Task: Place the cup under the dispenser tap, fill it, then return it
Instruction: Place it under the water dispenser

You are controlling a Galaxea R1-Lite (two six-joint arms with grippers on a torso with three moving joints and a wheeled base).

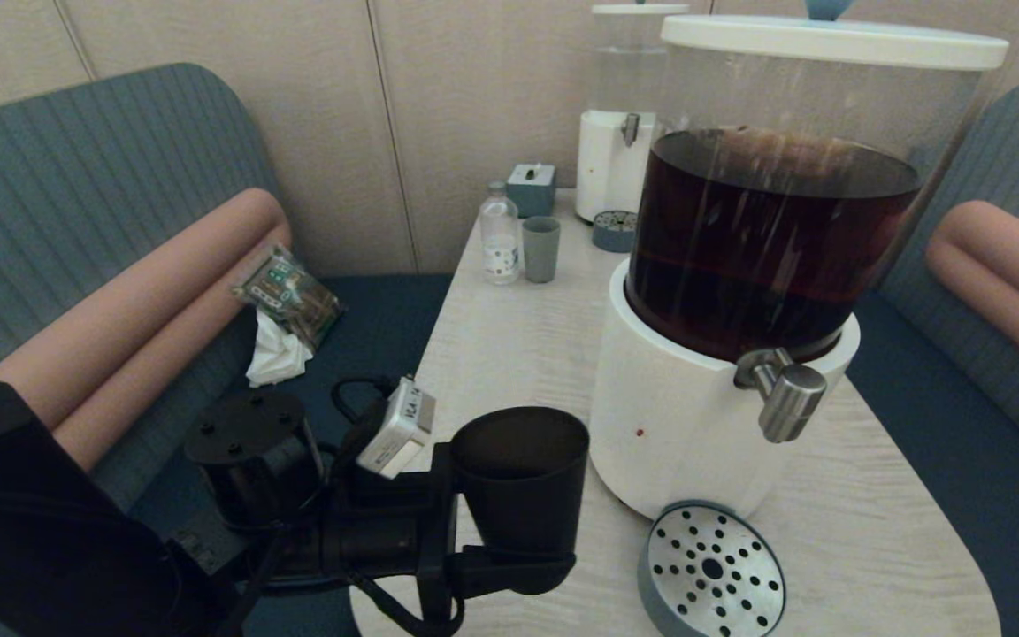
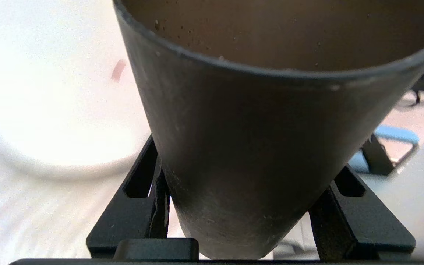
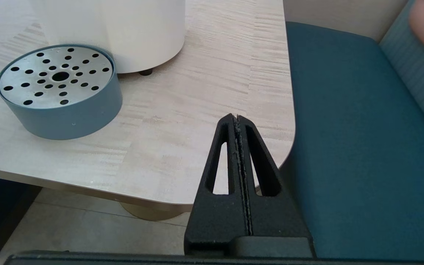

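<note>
Cup (image 1: 523, 482) gripped low in left gripper (image 1: 509, 557) jaws; kept upright, shifted right, still left of dispenser tap (image 1: 784, 394) and drip tray (image 1: 711, 571). Right gripper (image 3: 238, 123) parked, jaws closed.

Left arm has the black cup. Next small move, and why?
Probably carry the cup rightward to the drip tray below the dispenser tap. The left gripper holds it upright and apparently empty, beside the white base and left of the tap. The right gripper is parked shut by the table edge.
</note>
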